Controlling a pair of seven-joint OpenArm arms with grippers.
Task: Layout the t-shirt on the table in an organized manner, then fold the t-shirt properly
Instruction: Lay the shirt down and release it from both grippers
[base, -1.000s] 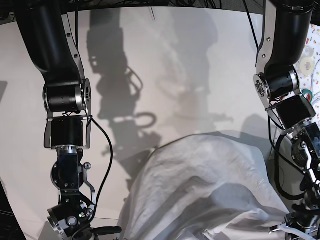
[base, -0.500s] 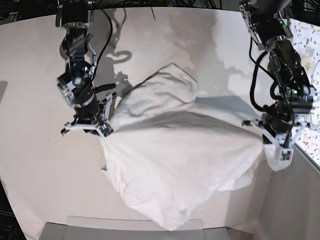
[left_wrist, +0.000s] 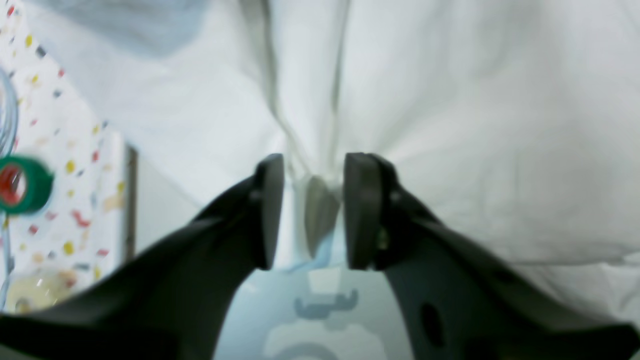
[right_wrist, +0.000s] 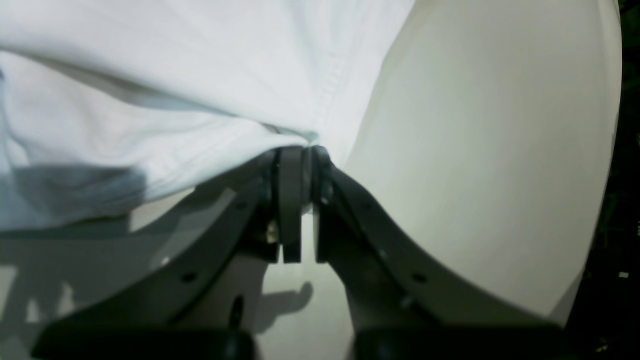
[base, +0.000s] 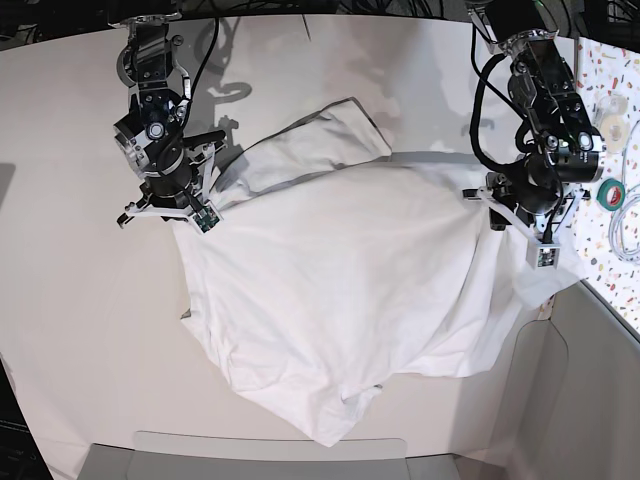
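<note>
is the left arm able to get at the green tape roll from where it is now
Probably yes: the green tape roll lies uncovered on the speckled panel just beside the left gripper, whose jaws stand apart around a fold of the t-shirt.

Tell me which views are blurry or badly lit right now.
Left wrist view: soft all over, t-shirt and green tape roll smeared. Right wrist view: sharper, dark shadow under the cloth at left. Base view: crisp, curved table edges, hard arm shadows.

Base cam looks down from overhead; wrist cams sit close (all share t-shirt (base: 340, 290)).
</note>
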